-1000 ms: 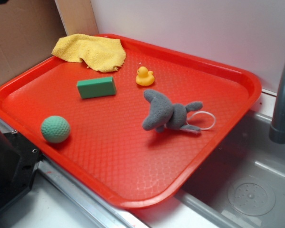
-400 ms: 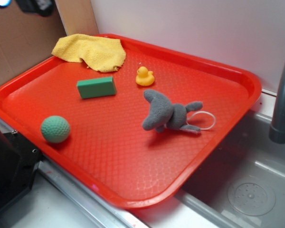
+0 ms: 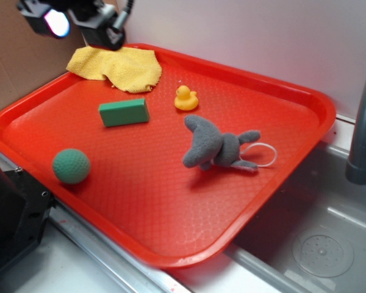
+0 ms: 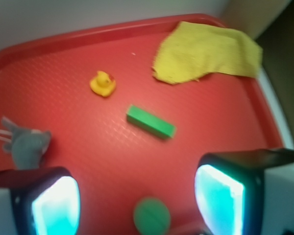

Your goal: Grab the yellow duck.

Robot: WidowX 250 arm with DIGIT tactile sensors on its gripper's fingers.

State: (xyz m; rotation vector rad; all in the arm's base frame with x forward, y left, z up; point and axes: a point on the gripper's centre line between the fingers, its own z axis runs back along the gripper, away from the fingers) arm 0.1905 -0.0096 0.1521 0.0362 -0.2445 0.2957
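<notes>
The yellow duck (image 3: 186, 98) is a tiny glossy rubber duck standing on the red tray (image 3: 293, 97), toward the back middle. In the wrist view the duck (image 4: 103, 83) sits upper left of centre. My gripper (image 3: 73, 19) hangs high at the top left of the exterior view, above the tray's back left corner, well left of the duck. In the wrist view my gripper (image 4: 137, 200) is open and empty, its two glowing pads (image 4: 56, 205) wide apart with the tray floor between them.
A rumpled yellow cloth (image 3: 117, 66) lies at the tray's back left corner. A green block (image 3: 124, 112), a green ball (image 3: 71, 166) and a grey plush toy (image 3: 216, 146) lie on the tray. A sink (image 3: 323, 244) and a grey faucet (image 3: 363, 134) stand at right.
My gripper has come into the exterior view from the top left, moving down and right toward the tray. The objects on the tray have not moved.
</notes>
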